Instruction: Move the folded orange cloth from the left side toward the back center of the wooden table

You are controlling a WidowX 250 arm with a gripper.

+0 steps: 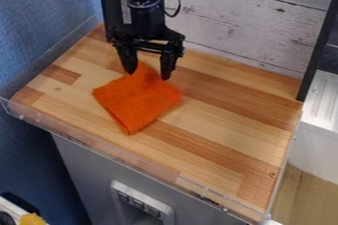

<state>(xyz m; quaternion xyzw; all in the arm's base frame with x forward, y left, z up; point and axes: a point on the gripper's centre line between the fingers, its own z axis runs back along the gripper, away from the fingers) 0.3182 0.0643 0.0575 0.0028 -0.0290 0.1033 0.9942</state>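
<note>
The black gripper (147, 73) hangs at the upper left of the wooden surface, its two fingers apart and pointing down. Between and just below them lies the far corner of an orange cloth (137, 101), which seems slightly raised there. The cloth is folded into a rough square, spread on the wood left of centre. One fingertip overlaps the cloth's upper edge in the view; whether it touches the fabric I cannot tell.
The wooden tabletop (224, 135) has a clear raised rim (125, 157) along its front and left sides. A whitewashed plank wall (244, 26) stands behind, with black posts at either side. A white fixture (320, 115) is at the right, beyond the edge.
</note>
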